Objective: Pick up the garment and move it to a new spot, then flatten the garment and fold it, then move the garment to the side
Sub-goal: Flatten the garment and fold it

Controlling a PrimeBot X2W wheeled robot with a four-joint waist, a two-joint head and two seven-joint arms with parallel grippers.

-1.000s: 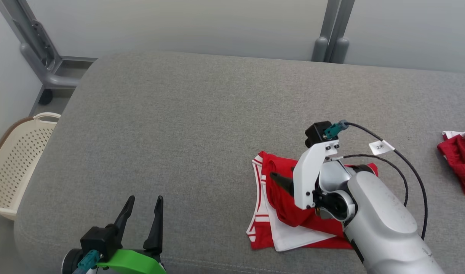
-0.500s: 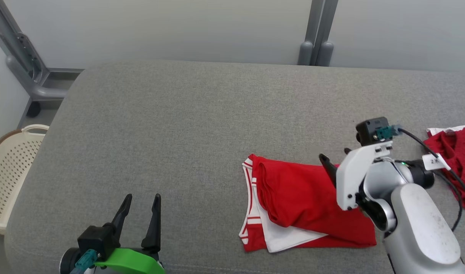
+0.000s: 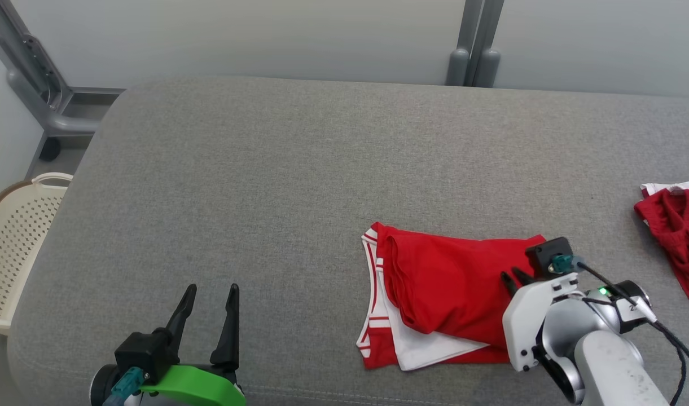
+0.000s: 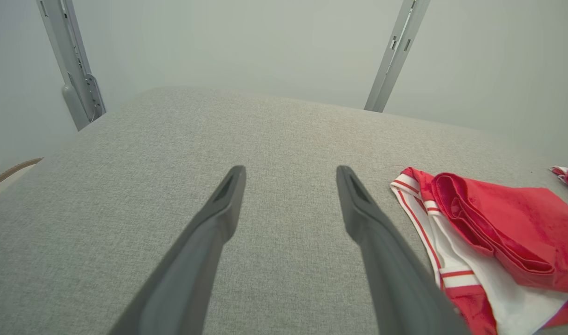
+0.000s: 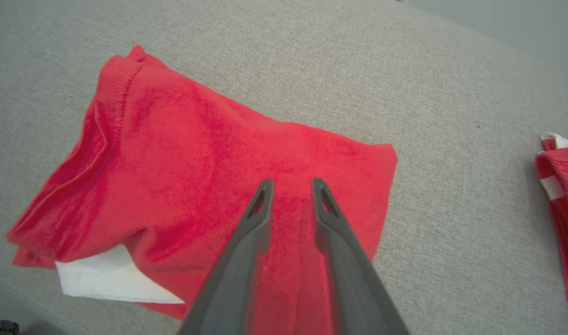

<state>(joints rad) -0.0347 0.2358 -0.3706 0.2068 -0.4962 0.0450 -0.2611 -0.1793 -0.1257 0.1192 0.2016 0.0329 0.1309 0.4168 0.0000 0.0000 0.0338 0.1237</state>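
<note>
Shift of the right end effector (image 3: 513, 277) off the middle of the garment (image 3: 446, 282) to its right-hand edge, lower and nearer the robot. Fingers drawn in from wide to a narrow gap, tips down on the red cloth; cannot tell whether a pinch of fabric sits between them. Reads as the start of a grasp for dragging the folded garment aside. Left end effector (image 3: 209, 293) wide apart as before, holding nothing, above bare worktop (image 3: 265, 169) well left of the garment. Folded into a rough rectangle toward the worktop's front, right of centre: soft red knit, faintly fuzzy, over a smooth white layer with red stripes. Worktop in coarse grey woven fabric, padded, rounded at the corners.
</note>
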